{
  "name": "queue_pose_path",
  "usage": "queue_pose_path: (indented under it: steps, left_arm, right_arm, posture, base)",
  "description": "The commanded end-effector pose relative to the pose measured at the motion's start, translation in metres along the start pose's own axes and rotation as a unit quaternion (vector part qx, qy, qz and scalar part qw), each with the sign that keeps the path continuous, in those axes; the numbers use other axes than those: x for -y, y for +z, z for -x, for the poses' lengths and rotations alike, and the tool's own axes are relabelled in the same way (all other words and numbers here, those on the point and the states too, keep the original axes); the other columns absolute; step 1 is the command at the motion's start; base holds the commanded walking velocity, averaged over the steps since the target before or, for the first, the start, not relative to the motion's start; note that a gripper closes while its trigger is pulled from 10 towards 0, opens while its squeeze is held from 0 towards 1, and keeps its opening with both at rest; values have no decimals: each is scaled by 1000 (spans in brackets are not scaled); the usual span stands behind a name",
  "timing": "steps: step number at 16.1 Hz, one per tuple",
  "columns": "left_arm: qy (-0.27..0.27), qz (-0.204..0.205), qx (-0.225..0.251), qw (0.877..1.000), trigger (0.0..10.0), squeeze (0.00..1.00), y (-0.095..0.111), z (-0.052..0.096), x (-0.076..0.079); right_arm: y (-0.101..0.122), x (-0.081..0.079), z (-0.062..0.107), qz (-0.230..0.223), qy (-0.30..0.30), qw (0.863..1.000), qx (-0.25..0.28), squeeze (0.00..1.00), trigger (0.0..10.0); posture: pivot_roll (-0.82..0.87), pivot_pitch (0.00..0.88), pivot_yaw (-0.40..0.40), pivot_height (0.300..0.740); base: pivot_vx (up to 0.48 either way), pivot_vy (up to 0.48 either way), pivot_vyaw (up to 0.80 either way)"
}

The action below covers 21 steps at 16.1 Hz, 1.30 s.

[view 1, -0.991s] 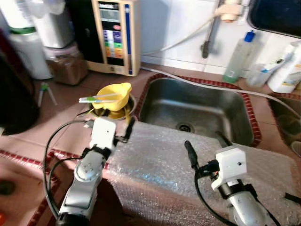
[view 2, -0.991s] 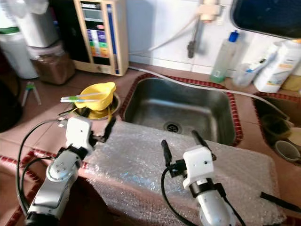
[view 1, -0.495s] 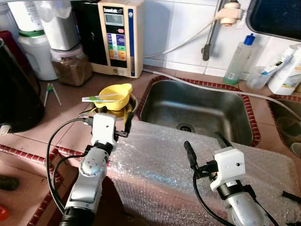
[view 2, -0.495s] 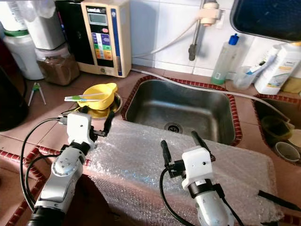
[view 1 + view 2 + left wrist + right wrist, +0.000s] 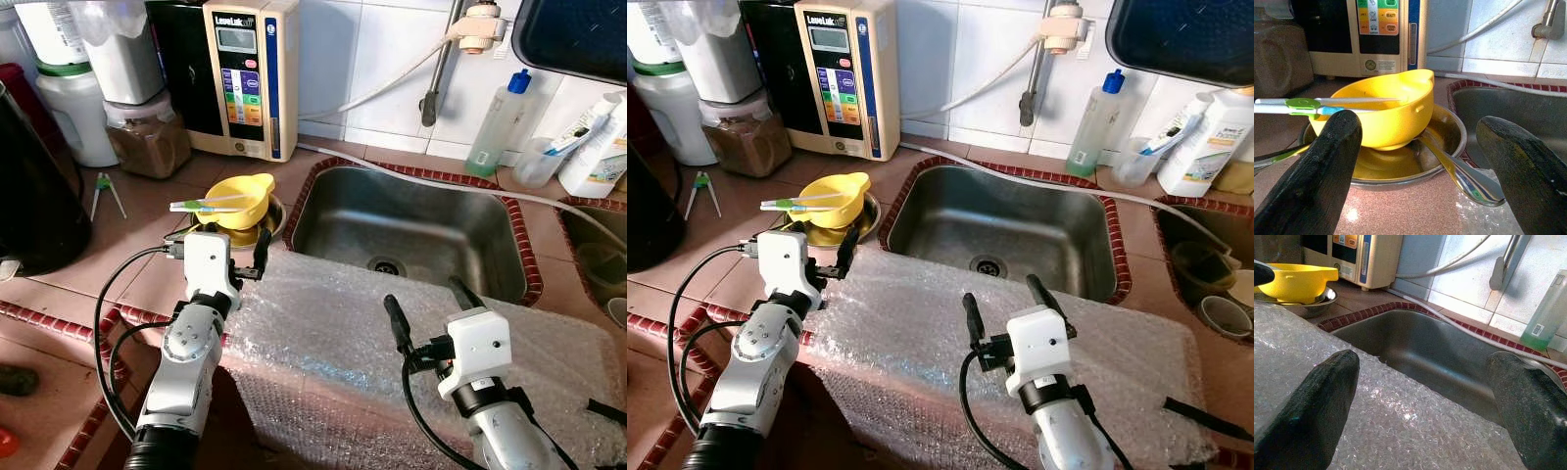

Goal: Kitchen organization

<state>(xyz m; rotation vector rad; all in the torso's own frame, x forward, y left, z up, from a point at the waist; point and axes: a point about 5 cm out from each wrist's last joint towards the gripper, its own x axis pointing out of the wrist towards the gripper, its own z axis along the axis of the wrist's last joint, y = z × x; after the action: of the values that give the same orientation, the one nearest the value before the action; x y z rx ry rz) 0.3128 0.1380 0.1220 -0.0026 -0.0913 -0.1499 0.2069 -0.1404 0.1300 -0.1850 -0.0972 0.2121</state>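
Left of centre in the frame, the left gripper [image 5: 217, 235], fingers apart, hovered just before a yellow bowl [image 5: 234, 201] nested in a steel bowl [image 5: 1449, 139], utensils [image 5: 1327, 104] laid across its rim. At lower right, the right gripper [image 5: 423, 309] hung open above bubble wrap [image 5: 323, 343] in front of the sink [image 5: 411, 230].

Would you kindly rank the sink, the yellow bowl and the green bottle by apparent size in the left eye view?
1. Sink, clearly largest.
2. Yellow bowl.
3. Green bottle: close to the bowl in apparent size, and it stands farther from the camera, so this order is unsure.
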Motion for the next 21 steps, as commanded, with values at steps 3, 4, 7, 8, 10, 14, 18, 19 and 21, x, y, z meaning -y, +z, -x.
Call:
queue_pose_path:
  steps: [3, 4, 7, 8, 10, 14, 18, 19, 21]
  left_arm:
    - [-8, 9, -1, 1000, 10000, 0, 3, -6, 5]
    - [-9, 9, -1, 1000, 10000, 0, 4, -6, 5]
    - [-7, 14, 1, 1000, 10000, 0, 5, -9, 4]
    - [-8, 15, 1, 1000, 10000, 0, 6, -9, 4]
    - [-11, 15, 0, 1000, 10000, 0, 5, -9, 5]
    - [-14, 15, -4, 1000, 10000, 0, 4, -9, 6]
    - [-19, 16, -8, 1000, 10000, 0, 2, -9, 9]
    - [-20, 16, -8, 1000, 10000, 0, 2, -9, 9]
    - [-24, 15, -10, 1000, 10000, 0, 0, -8, 11]
  right_arm:
    - [5, 3, -1, 4, -10, 1000, 11, 0, 10000]
    - [5, 4, -1, 5, -11, 1000, 11, 0, 10000]
    - [4, 4, 0, 5, -14, 1000, 10, 0, 10000]
    - [4, 4, 0, 5, -14, 1000, 10, 0, 10000]
    - [4, 3, 0, 4, -14, 1000, 10, 0, 10000]
    - [4, 4, -1, 5, -14, 1000, 11, 0, 10000]
    - [4, 5, 0, 8, -15, 1000, 10, 0, 10000]
    - [3, 5, 0, 8, -15, 1000, 10, 0, 10000]
    - [3, 5, 1, 9, -16, 1000, 9, 0, 10000]
  posture:
    - [12, 0, 20, 740]
    - [12, 0, 20, 740]
    - [12, 0, 25, 740]
    - [12, 0, 26, 740]
    - [12, 0, 27, 740]
    - [13, 0, 26, 740]
    - [6, 0, 27, 740]
    - [6, 0, 27, 740]
    - [1, 0, 30, 740]
  base:
    - [0, 0, 0]
    - [0, 0, 0]
    - [0, 0, 0]
    - [0, 0, 0]
    - [0, 0, 0]
    - [0, 204, 0]
    - [0, 300, 0]
    - [0, 326, 0]
    - [0, 283, 0]
